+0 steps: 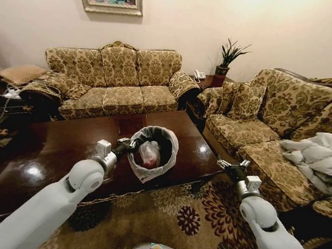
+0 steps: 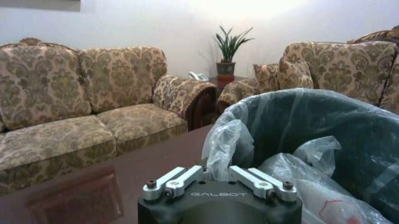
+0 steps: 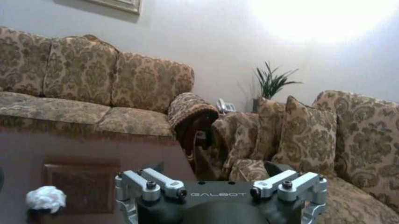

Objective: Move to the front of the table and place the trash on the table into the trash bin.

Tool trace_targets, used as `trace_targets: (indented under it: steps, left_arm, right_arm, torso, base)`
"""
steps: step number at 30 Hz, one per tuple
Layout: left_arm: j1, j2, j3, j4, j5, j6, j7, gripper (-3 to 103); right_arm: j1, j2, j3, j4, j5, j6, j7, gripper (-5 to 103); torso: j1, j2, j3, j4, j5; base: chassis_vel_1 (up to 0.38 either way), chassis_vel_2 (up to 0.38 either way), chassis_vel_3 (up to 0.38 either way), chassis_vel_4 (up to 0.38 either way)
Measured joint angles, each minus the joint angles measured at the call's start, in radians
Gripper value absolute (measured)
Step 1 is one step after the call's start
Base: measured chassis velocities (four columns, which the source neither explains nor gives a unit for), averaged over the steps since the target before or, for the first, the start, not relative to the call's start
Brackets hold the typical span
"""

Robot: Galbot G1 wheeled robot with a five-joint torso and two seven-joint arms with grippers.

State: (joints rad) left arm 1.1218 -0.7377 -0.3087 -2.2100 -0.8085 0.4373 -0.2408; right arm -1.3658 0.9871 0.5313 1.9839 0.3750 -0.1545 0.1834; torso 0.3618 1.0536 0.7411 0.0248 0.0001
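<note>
The trash bin [image 1: 171, 138], dark with a grey-white liner, stands on the dark glossy table [image 1: 50, 145] near its front edge. A pink-white plastic bag [image 1: 149, 153] lies inside it. My left gripper [image 1: 131, 144] is at the bin's left rim. In the left wrist view the left gripper [image 2: 216, 169] is shut, and the liner's edge rises from between its fingers beside the bin [image 2: 311, 116] and bag [image 2: 324, 203]. My right gripper [image 1: 231, 165] hangs open beyond the table's right corner. The right wrist view shows the right gripper [image 3: 218, 185] and a white paper wad [image 3: 46, 198] on the table [image 3: 93, 154].
A patterned sofa [image 1: 118, 78] runs along the table's far side. A second sofa [image 1: 257, 131] with a white cloth [image 1: 320, 158] stands to the right. A potted plant [image 1: 228, 55] and a phone sit in the corner. Floral carpet [image 1: 188, 217] lies in front.
</note>
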Motion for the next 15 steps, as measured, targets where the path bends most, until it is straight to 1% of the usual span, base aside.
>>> trace_targets:
  steps: [6, 10, 12, 14, 15]
  left_arm:
    - [0.025, -0.001, -0.014, -0.013, 0.007, 0.0, 0.001, 3]
    - [0.043, -0.003, -0.022, -0.019, 0.015, 0.0, 0.003, 3]
    - [0.048, -0.004, -0.024, -0.021, 0.017, 0.0, 0.003, 3]
    - [0.062, -0.005, -0.031, -0.027, 0.023, -0.002, 0.005, 3]
    - [0.067, -0.005, -0.034, -0.03, 0.024, -0.003, 0.006, 3]
  right_arm:
    - [-0.007, 0.006, -0.007, 0.013, -0.014, -0.011, 0.001, 100]
    - [-0.012, 0.009, -0.006, 0.017, -0.014, -0.012, 0.002, 100]
    - [-0.015, 0.009, -0.006, 0.018, -0.013, -0.012, 0.003, 100]
    - [-0.019, 0.01, -0.003, 0.019, -0.002, -0.01, 0.004, 100]
    - [-0.019, 0.01, -0.002, 0.019, 0.004, -0.01, 0.005, 100]
  torso:
    - [0.0, 0.0, 0.0, -0.0001, -0.0001]
    - [0.0, 0.0, 0.0, 0.0001, 0.0004]
    - [0.0, 0.0, 0.0, 0.0001, 0.0001]
    - [0.0, 0.0, 0.0, 0.0003, -0.0013]
    - [0.0, 0.0, 0.0, 0.0005, -0.001]
  base:
    - [0.158, 0.133, -0.154, -0.152]
    - [0.23, 0.222, -0.225, -0.224]
    - [0.248, 0.223, -0.235, -0.242]
    - [0.182, 0.199, -0.13, -0.166]
    - [0.077, 0.131, -0.084, -0.132]
